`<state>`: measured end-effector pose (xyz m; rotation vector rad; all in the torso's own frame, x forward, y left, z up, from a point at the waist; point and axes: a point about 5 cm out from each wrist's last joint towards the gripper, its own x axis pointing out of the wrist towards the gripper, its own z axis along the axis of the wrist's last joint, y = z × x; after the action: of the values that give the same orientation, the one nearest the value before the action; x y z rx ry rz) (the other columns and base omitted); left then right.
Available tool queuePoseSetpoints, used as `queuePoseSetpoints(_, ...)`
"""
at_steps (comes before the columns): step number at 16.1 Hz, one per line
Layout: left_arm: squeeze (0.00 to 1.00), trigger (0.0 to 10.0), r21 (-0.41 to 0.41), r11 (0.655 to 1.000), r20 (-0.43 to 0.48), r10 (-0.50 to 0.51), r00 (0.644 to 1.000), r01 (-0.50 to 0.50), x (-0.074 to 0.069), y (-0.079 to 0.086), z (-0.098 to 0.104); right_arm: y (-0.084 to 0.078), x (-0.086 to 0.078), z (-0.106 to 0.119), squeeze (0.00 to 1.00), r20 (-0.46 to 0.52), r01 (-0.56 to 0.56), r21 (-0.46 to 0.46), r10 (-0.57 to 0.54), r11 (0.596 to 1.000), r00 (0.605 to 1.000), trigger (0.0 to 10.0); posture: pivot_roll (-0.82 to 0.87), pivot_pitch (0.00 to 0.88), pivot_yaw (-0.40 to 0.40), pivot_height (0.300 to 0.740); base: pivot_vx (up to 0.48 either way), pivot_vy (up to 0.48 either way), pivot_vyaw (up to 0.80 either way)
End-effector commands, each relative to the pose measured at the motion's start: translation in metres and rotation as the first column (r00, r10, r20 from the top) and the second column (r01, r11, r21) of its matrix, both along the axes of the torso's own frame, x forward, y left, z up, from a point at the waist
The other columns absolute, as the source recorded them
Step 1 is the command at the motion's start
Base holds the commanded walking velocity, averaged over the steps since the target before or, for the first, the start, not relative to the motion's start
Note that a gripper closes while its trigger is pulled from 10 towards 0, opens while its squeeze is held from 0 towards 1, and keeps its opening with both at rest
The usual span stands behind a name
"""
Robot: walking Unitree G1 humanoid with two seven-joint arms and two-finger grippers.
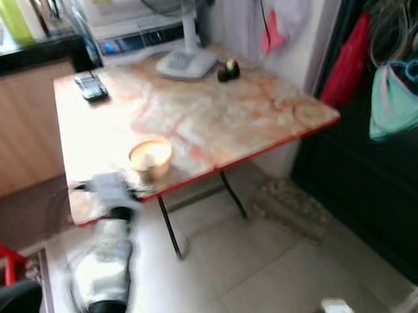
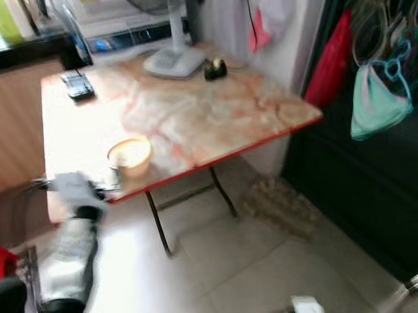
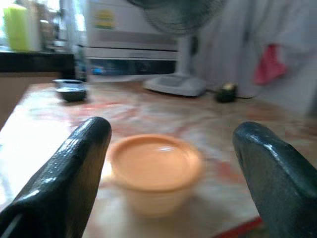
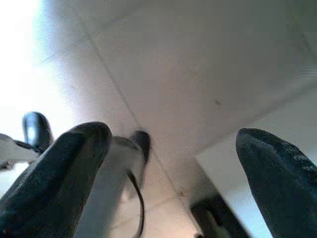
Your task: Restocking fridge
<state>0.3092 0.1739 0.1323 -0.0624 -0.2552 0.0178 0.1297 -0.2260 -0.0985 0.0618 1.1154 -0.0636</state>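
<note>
A small round tub with an orange lid (image 1: 151, 157) stands near the front edge of the marble-patterned folding table (image 1: 214, 115). My left arm reaches up from below the table edge, blurred, and its gripper (image 1: 130, 185) is just short of the tub. In the left wrist view the left gripper (image 3: 174, 131) is open, its two black fingers (image 3: 74, 168) spread wider than the tub (image 3: 156, 168), which sits just ahead between them, untouched. My right gripper (image 4: 173, 135) hangs open over the tiled floor with nothing in it.
On the far side of the table stand a white fan base (image 1: 185, 60), a small black object (image 1: 228, 70) and a dark handset (image 1: 91, 85). Clothes on hangers (image 1: 394, 107) crowd the right. A mat (image 1: 294, 208) lies under the table's right corner. A counter (image 1: 24, 53) runs behind.
</note>
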Motion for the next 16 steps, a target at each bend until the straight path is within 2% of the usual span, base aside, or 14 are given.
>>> queuePoseSetpoints(1,0.0,10.0,0.013,0.999,0.006,0.037,0.999,-0.037,-0.001,0.014,0.003,0.008,0.009,0.002,0.0,0.025,-0.011,0.018,0.01,1.0,1.0,10.0,0.01,0.0,-0.027,0.74,0.277,0.0,0.0)
queuePoseSetpoints(11,0.0,10.0,0.003,0.998,-0.003,0.056,0.998,-0.056,-0.004,0.018,0.003,0.009,0.01,0.002,0.0,0.021,-0.025,0.025,0.024,0.999,0.999,10.0,0.02,0.0,-0.029,0.74,0.28,0.0,0.0)
queuePoseSetpoints(13,0.0,10.0,-0.041,0.995,-0.016,0.091,0.996,-0.092,-0.006,0.027,0.002,0.009,0.01,0.002,0.0,0.021,-0.023,0.025,0.023,0.999,1.0,10.0,0.02,0.0,-0.026,0.74,0.12,0.0,0.0)
queuePoseSetpoints(16,0.0,10.0,-0.028,0.994,-0.024,0.105,0.994,-0.106,-0.008,0.038,0.002,0.009,0.01,0.002,0.0,0.02,-0.024,0.026,0.023,0.999,1.0,10.0,0.02,0.0,-0.023,0.74,0.0,0.0,0.0)
